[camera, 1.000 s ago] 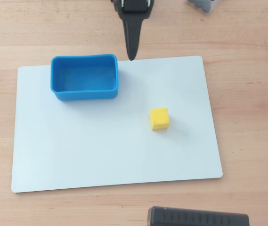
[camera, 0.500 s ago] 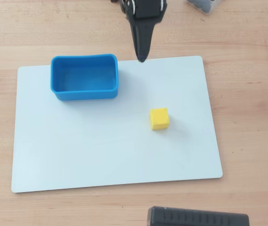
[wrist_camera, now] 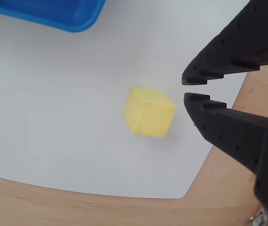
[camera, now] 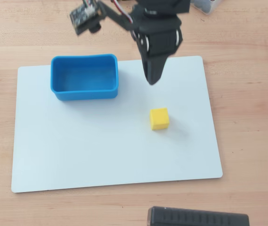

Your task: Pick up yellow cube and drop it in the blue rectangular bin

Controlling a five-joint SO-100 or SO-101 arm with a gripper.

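The yellow cube (camera: 159, 118) lies on a white board, right of centre in the overhead view; it also shows in the wrist view (wrist_camera: 149, 112). The blue rectangular bin (camera: 84, 77) stands empty at the board's back left; one corner of it shows in the wrist view (wrist_camera: 53, 13). My black gripper (camera: 151, 81) hovers above the board, behind the cube and to the right of the bin. In the wrist view the gripper (wrist_camera: 188, 89) is at the right, its jaws almost closed with a thin gap, holding nothing. The cube lies apart from it.
The white board (camera: 101, 155) lies on a wooden table (camera: 247, 70). A black ridged object (camera: 197, 217) sits at the table's front edge. A white item (camera: 204, 4) lies at the back, beside the arm.
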